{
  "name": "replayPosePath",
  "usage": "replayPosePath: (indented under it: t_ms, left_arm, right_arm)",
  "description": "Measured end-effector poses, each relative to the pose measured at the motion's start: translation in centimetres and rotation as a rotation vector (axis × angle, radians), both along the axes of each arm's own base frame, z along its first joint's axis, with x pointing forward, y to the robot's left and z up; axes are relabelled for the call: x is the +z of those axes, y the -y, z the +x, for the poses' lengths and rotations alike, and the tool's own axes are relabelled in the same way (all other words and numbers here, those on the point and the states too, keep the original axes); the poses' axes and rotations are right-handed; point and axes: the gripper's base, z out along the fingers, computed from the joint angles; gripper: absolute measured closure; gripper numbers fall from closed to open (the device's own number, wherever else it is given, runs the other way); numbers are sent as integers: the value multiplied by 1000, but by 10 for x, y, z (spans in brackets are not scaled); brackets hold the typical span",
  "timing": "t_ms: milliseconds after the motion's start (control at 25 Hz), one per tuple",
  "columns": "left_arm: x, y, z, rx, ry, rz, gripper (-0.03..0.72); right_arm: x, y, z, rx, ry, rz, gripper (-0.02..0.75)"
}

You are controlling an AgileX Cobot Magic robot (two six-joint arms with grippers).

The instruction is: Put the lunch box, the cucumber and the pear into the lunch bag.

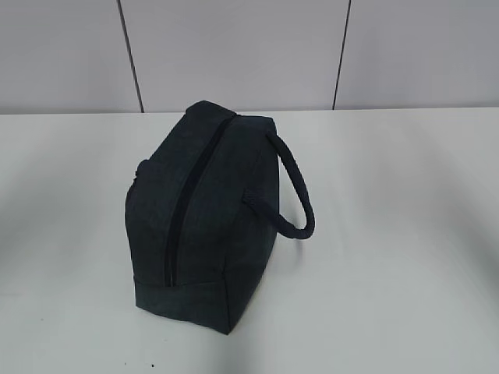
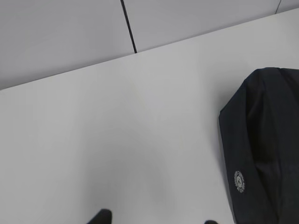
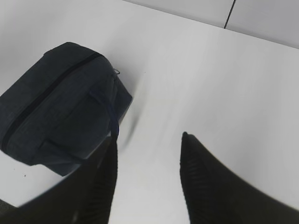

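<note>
With the lunch bag [image 1: 204, 210] zipped shut mid-table, handle [image 1: 292, 187] right, no lunch box, cucumber or pear shows, probably inside. Right gripper [image 3: 147, 154] parted, empty; left gripper [image 2: 156, 219] barely visible, seemingly parted. Task looks finished; next, retreat.

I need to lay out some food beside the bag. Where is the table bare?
Bare white table lies right of the lunch bag beyond its handle, also left of it and along the near edge. Behind the bag, only a narrow strip before the wall. Nothing else stands on the table.
</note>
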Motion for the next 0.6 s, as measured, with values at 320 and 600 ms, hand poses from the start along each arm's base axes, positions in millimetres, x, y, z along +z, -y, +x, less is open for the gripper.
replayPosePath:
  t_ms: [320, 600]
  left_arm:
    - [-6, -29, -79, 30, 81, -101, 323]
    - [-52, -51, -153, -2, 118, -208, 323]
  right_arm:
    - [-21, 24, -111, 1, 56, 12, 386]
    - [-73, 44, -191, -9, 114, 6, 386]
